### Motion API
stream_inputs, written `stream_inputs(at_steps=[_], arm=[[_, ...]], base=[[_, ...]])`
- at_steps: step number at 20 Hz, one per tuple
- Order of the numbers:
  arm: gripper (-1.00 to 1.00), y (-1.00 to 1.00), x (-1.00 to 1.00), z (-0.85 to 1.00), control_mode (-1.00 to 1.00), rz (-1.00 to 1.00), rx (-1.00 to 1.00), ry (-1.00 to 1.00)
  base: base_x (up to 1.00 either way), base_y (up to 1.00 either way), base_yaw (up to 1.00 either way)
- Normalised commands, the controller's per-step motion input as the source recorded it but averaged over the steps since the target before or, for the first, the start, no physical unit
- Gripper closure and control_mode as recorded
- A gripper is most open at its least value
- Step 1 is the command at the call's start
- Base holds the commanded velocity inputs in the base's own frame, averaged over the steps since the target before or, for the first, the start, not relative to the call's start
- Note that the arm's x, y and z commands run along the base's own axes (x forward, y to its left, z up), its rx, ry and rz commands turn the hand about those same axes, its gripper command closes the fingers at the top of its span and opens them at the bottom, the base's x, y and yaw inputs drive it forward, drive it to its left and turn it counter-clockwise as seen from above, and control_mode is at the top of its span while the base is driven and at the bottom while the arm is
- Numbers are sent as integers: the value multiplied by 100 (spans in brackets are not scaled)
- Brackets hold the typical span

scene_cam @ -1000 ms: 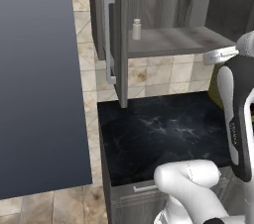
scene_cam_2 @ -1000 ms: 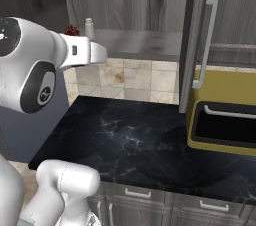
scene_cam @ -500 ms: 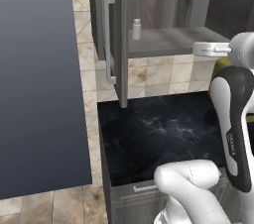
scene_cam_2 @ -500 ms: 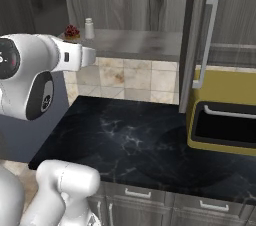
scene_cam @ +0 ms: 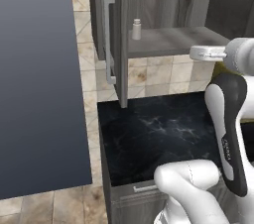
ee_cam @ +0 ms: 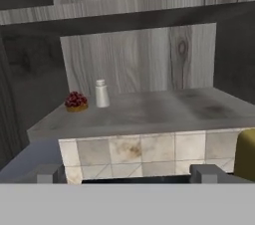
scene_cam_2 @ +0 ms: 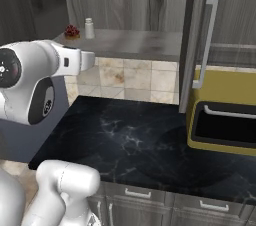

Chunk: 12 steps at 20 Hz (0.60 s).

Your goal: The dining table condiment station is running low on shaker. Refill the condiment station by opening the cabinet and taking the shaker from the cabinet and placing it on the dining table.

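Note:
The shaker (scene_cam: 136, 28) is a small pale cylinder with a capped top. It stands upright on the open cabinet's grey shelf (ee_cam: 164, 109), near the shelf's left end (scene_cam_2: 89, 28). In the hand view the shaker (ee_cam: 101, 93) sits well ahead and left of centre. My gripper (ee_cam: 128, 173) is open, its fingertips wide apart with nothing between them. It hovers in front of the shelf, short of its front edge. The cabinet's left door (scene_cam: 113, 34) and right door (scene_cam_2: 200, 45) are swung open. The dining table is out of view.
A small red-topped item (ee_cam: 76, 101) sits just left of the shaker. Below the shelf are a tiled wall and a black marble counter (scene_cam_2: 135, 140). An olive-yellow appliance (scene_cam_2: 225, 120) stands on the counter's right. A large dark panel (scene_cam: 39, 79) fills the left.
The arm has folded, and in the left base view the hand has edged left toward the open shelf. The gripper stayed open and the shaker has not moved.

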Motion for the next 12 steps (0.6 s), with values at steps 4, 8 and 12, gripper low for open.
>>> stream_inputs(at_steps=[4, 8, 12], arm=[[-100, 0, 6, 3, -100, 1, 0, 0], [-100, 4, 43, 14, -100, 0, 0, 0], [-100, 22, 65, 14, -100, 0, 0, 0]], base=[[0, 0, 0], [0, 0, 0], [0, 0, 0]])
